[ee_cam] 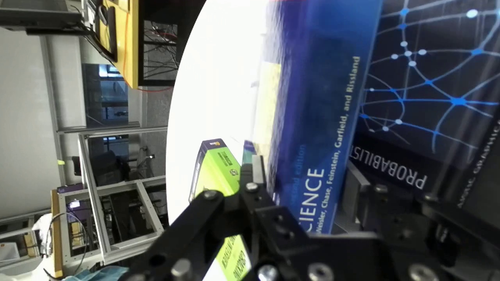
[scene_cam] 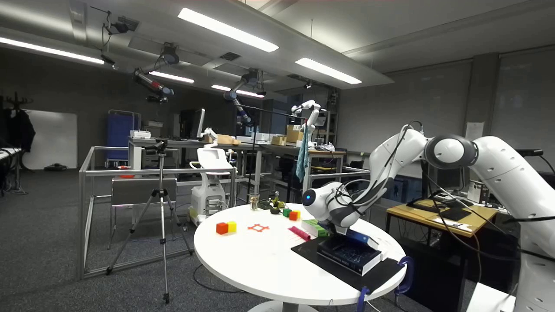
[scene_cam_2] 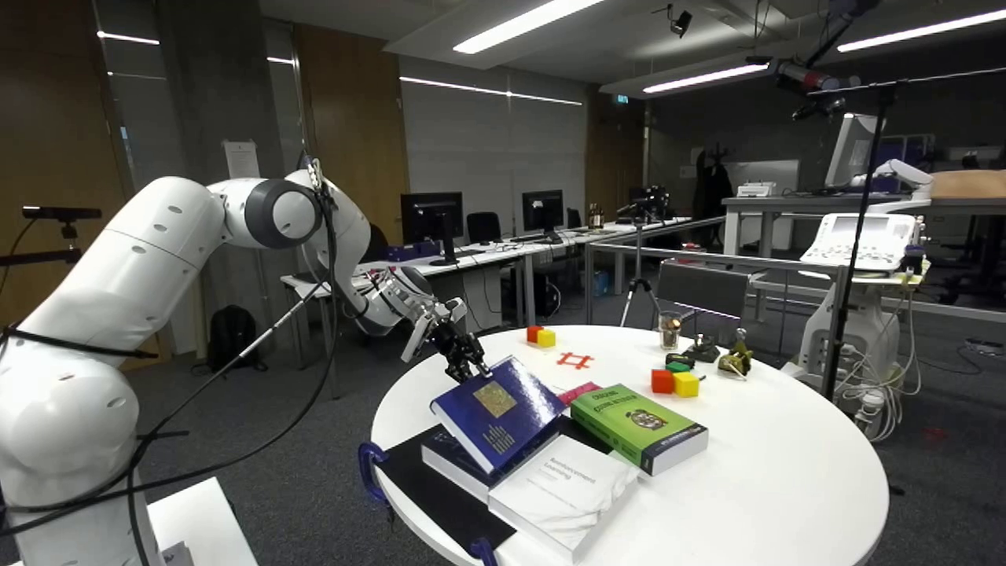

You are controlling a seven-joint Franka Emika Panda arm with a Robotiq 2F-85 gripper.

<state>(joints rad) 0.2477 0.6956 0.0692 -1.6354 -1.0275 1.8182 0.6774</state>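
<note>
Claw astride tilted blue book, cannot tell if gripping, dark book beneath

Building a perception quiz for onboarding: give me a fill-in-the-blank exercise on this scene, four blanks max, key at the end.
Between the black metal fingers lies a tilted, glossy ____ book.
The thick white book is titled "Reinforcement ____".
The flat rectangular mat on the round white table is ____ in colour.
In both exterior views, the leftmost small red cube stands beside a small ____ cube.

Missing words: blue; Learning; black; yellow.
</note>
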